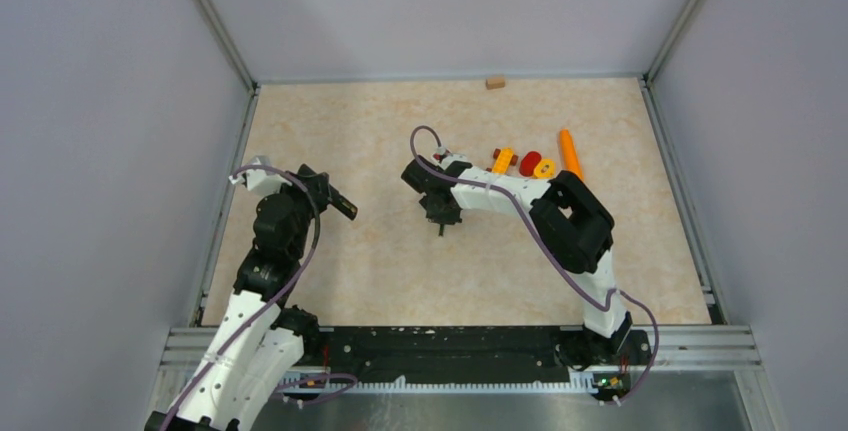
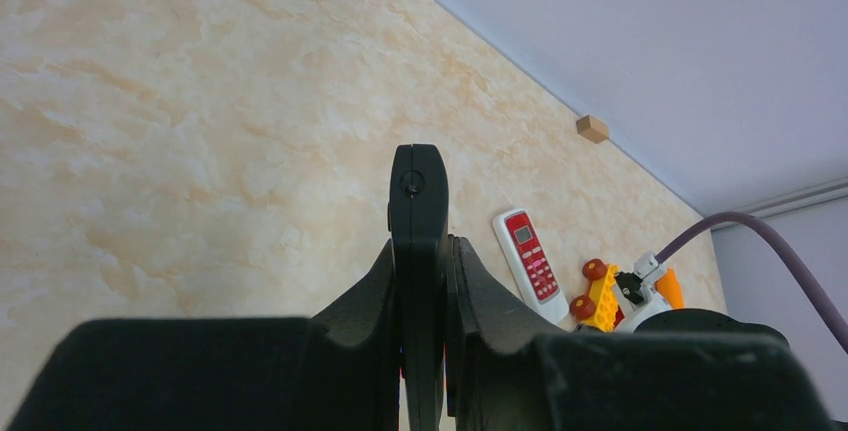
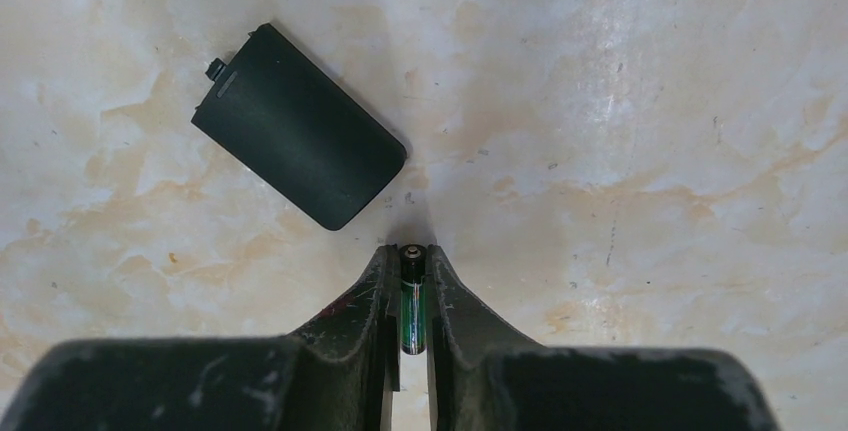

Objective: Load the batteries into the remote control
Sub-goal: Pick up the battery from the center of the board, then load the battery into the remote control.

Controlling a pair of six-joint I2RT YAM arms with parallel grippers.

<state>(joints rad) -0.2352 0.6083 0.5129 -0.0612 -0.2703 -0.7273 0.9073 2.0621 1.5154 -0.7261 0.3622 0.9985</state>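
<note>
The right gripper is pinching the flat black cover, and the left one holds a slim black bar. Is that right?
Not quite. The right gripper is pinching a battery, not the cover. The flat black cover lies on the table beyond its fingertips, as the right wrist view shows. The left gripper does hold the slim black bar.

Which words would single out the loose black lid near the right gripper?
On the marbled beige table, look just beyond the right gripper, toward the left in its wrist view. The lid lies flat there: a matte black rounded rectangle with a small tab, unlike the thin battery pinched between the fingers.
</note>
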